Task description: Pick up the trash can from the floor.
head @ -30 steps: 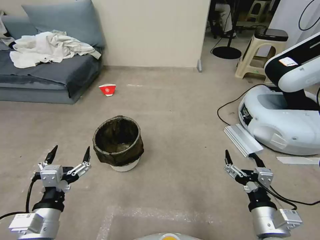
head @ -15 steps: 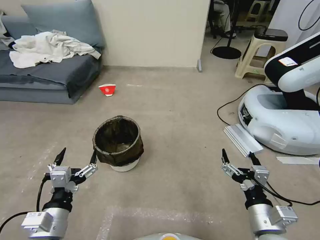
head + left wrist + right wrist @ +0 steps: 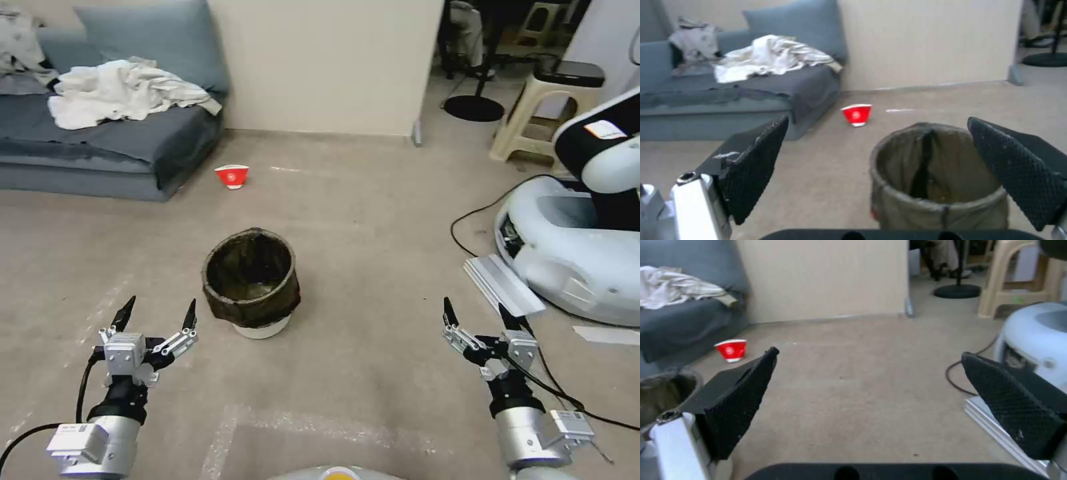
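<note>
From my seat, the small round white trash can [image 3: 251, 287] with its dark bag liner stands upright on the beige floor [image 3: 373, 227], ahead-right of my spread-open left gripper [image 3: 159, 312], the nearer one; the right gripper [image 3: 477, 314] gapes too.

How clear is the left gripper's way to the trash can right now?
Probably clear: the left gripper, fingers open, sits just short of the trash can, with bare floor between them. The right gripper is farther off.
</note>
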### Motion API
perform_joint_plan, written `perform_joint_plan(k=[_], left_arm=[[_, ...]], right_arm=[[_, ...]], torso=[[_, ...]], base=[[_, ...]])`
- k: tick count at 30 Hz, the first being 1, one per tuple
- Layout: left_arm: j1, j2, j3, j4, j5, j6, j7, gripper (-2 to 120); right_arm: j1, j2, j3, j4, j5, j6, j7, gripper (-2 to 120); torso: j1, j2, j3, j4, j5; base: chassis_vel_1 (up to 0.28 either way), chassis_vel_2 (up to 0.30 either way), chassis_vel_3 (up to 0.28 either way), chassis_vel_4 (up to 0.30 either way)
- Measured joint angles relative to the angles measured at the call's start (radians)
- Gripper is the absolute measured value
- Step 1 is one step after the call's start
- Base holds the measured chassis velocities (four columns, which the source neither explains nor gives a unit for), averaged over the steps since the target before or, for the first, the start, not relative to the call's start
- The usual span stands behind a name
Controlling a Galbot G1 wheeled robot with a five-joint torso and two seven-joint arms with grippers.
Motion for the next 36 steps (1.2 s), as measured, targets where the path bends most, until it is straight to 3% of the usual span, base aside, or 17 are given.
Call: perform_joint_plan(k=[15, 20, 36], left_arm=[[0.004, -0.003, -0.004, 0.016, 0.0, -0.038, 0.001, 100], [0.004, -0.003, -0.006, 0.016, 0.001, -0.039, 0.002, 100], [0.0, 0.002, -0.011, 0.013, -0.002, -0.033, 0.004, 100]], right_arm=[[0.001, -0.001, 0.001, 0.001, -0.003, 0.0, 0.006, 100], [0.002, -0.001, 0.001, -0.003, -0.003, 0.0, 0.006, 100], [0.003, -0.003, -0.003, -0.011, -0.007, 0.002, 0.003, 100]], torso=[[0.0, 0.0, 0.0, 0.0006, 0.0001], [0.0, 0.0, 0.0, -0.0002, 0.0001], [0.0, 0.0, 0.0, -0.0001, -0.0001]], base=[[0.105, 0.111, 0.103, 0.104], [0.02, 0.023, 0.022, 0.023], [-0.116, 0.118, 0.12, -0.11]])
